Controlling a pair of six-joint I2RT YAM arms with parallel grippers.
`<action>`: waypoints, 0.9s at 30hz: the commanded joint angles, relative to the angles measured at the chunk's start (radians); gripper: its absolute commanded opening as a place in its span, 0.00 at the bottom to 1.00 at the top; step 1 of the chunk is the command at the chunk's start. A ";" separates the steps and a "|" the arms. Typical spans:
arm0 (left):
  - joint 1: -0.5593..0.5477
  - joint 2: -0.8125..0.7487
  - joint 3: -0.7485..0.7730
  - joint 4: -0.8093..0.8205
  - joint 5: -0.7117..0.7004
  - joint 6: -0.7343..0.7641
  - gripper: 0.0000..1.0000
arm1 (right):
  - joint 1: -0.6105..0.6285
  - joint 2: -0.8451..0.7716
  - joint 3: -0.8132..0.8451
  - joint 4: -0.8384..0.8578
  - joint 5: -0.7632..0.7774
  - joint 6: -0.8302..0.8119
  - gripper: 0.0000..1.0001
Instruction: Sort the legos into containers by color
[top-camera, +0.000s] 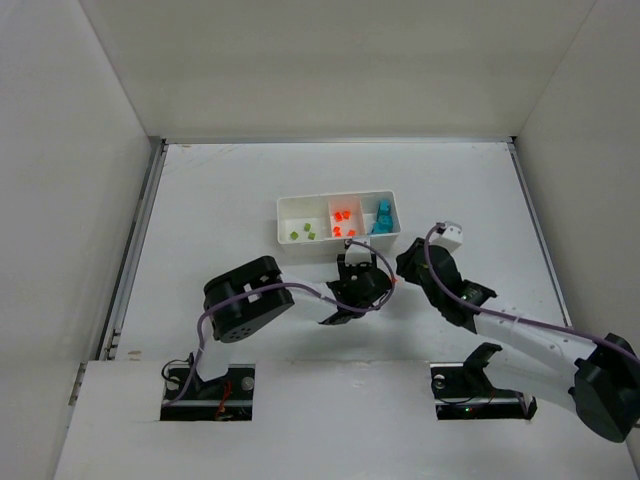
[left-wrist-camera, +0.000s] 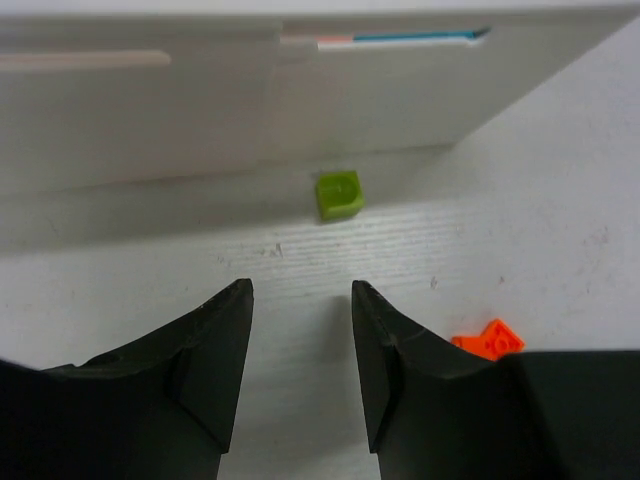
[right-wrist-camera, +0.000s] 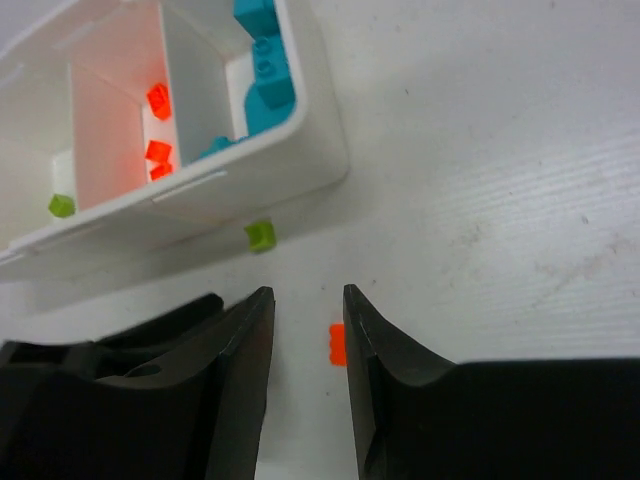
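The white three-compartment tray (top-camera: 283, 222) holds lime green bricks (top-camera: 303, 234) on the left, orange-red bricks (top-camera: 342, 222) in the middle and teal bricks (top-camera: 382, 219) on the right. A loose green brick (left-wrist-camera: 339, 194) lies on the table just in front of the tray's near wall (left-wrist-camera: 200, 110). It also shows in the right wrist view (right-wrist-camera: 260, 235). A loose orange brick (right-wrist-camera: 337, 344) lies on the table below my right gripper. My right gripper (right-wrist-camera: 305, 295) is open and empty. My left gripper (left-wrist-camera: 300, 290) is open and empty, short of the green brick, with the orange brick (left-wrist-camera: 490, 340) beside its right finger.
The two grippers (top-camera: 358, 268) (top-camera: 408, 260) stand close together just in front of the tray. The left gripper's body (right-wrist-camera: 100, 345) shows at the lower left of the right wrist view. White walls enclose the table on three sides.
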 joint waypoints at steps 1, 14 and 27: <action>0.027 0.038 0.061 0.011 -0.002 -0.023 0.42 | 0.002 -0.045 -0.045 0.050 0.012 0.086 0.40; 0.062 0.111 0.141 0.012 0.025 -0.011 0.38 | 0.060 -0.032 -0.102 0.038 0.036 0.151 0.40; 0.070 0.154 0.178 0.024 0.028 -0.003 0.17 | 0.171 0.045 -0.109 -0.024 0.070 0.228 0.43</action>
